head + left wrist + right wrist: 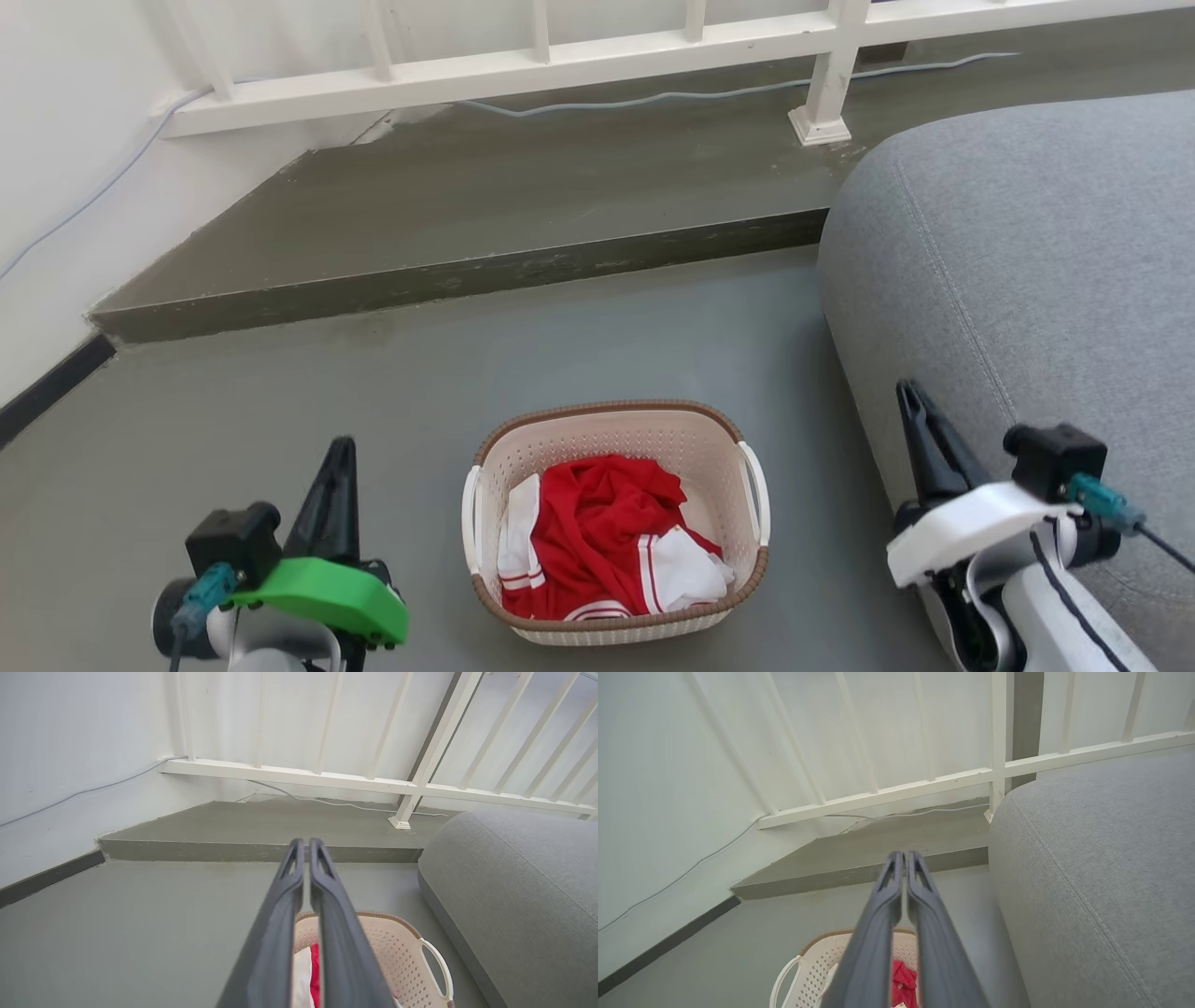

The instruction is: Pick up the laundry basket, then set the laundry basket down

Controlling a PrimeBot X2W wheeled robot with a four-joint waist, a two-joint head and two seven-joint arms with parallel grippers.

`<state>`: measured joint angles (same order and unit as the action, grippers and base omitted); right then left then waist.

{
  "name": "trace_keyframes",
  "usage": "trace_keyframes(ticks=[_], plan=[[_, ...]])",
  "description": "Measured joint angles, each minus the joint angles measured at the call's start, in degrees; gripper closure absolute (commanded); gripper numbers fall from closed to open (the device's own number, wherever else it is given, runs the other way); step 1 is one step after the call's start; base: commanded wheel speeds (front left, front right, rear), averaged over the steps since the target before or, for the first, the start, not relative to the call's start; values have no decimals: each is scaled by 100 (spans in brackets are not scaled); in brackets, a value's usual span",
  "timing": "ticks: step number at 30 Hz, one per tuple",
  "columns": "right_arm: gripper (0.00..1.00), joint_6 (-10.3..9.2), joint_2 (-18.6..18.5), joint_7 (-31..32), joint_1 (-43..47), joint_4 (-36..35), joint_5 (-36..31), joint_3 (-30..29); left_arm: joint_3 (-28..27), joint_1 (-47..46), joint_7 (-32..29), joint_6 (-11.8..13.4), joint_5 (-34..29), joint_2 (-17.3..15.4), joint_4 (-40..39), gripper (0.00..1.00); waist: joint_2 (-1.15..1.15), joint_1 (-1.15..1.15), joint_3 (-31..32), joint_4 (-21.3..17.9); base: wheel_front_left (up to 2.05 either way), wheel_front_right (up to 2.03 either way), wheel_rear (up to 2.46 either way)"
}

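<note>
One laundry basket stands on the grey floor in front of you, low in the middle of the head view and upright on its base. It has a brown rim and a white handle on each short side, the left handle and the right handle. Inside it lies a crumpled red and white garment.

Your left gripper is beside the basket on its left, apart from it, with the fingers pointing up the view. Its jaws are pressed together with only a thin slit between them, and they hold nothing. In the left wrist view the left gripper points toward the step, with the basket low and to the right behind the fingers.

Your right gripper is well to the basket's right, in front of the grey sofa. Its jaws are likewise closed on nothing. In the right wrist view the right gripper has the basket below and to the left.

The sofa stands just beside the basket's right side. Beyond the basket the floor meets a raised step. A white railing runs along the back of the step, a pale cable lies beneath the railing, and a white wall stands to the left.
</note>
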<state>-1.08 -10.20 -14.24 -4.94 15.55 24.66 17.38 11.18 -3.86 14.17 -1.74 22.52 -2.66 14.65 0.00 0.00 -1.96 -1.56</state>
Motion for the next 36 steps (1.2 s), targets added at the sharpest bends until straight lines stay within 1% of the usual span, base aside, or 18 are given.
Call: trace_keyframes(ticks=[5, 8, 10, 15, 17, 33, 36], plan=[[100, 7, 74, 18, 123, 59, 119, -46, -23, 72, -51, 0, 140, 10, 101, 100, 0, 0, 6, 4, 0, 0, 0], [100, 21, 85, 68, 123, 57, 322, -102, -83, 71, -110, -1, 300, 11, 119, 100, 0, 0, 14, 10, 0, 0, 0], [100, 56, 101, 97, 123, 56, 457, -154, -151, 70, -159, -1, 470, 11, 129, 100, 0, 0, 18, 12, 0, 0, 0], [100, 68, 124, 204, 122, 53, 904, -259, -198, 69, -279, -29, 929, 11, 136, 100, 0, 0, 27, 21, 0, 0, 0], [100, 109, 135, 246, 122, 52, 1057, -304, -218, 69, -321, -36, 1061, 11, 137, 100, 0, 0, 31, 24, 0, 0, 0], [100, 211, 281, 587, 122, 49, 2093, -703, -503, 66, -659, -135, 2094, 18, 145, 100, 0, 0, 59, 51, 0, 0, 0], [100, 256, 290, 643, 122, 48, 2272, -784, -555, 65, -716, -154, 2325, 18, 146, 100, 0, 0, 64, 56, 0, 0, 0]])
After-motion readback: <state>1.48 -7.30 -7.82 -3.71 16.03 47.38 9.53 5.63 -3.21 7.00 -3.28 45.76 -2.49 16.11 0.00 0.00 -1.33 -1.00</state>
